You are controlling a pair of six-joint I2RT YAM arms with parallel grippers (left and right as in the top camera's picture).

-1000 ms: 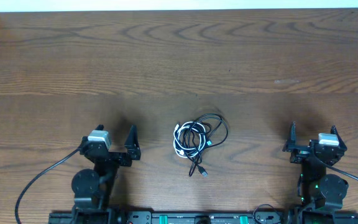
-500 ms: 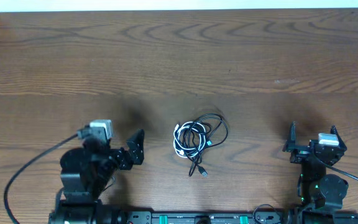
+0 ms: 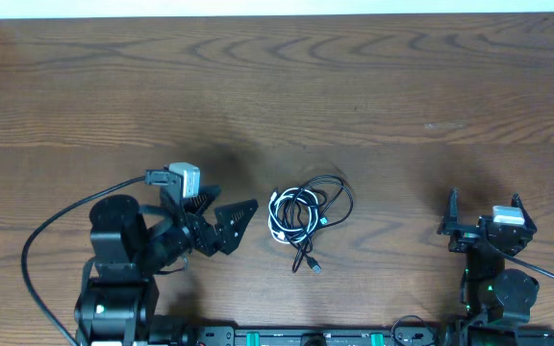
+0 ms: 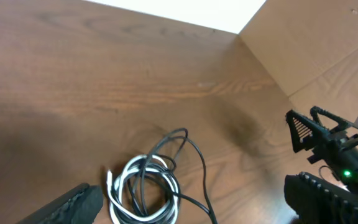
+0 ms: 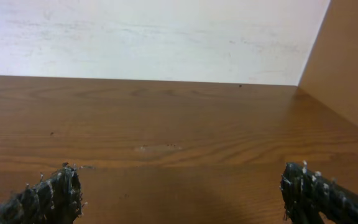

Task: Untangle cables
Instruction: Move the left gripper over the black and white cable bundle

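While its two fingers stand spread wide with nothing between them, the left pincer (image 3: 239, 225) points sideways toward the middle of the tabletop (image 3: 258, 86). Its tips are high above the cables (image 3: 304, 213) and do not touch them. From the left wrist camera, the bundle lies low in the view between the two dark fingers (image 4: 73, 202).

The cables rest in one small heap near the front centre of the tabletop, between the two arms and much nearer the left one. A white cord (image 3: 277, 217) is coiled on the heap's left side. Black cords (image 3: 339, 197) loop through it and bulge out to the right. One black end trails toward the front edge and finishes in a small plug (image 3: 313, 266).

Well apart from the heap, at the front right, the right pincer (image 3: 485, 205) is likewise released and empty, aimed at the far edge. Its wrist camera shows only bare wood between its fingers and a pale wall (image 5: 154, 37) beyond.
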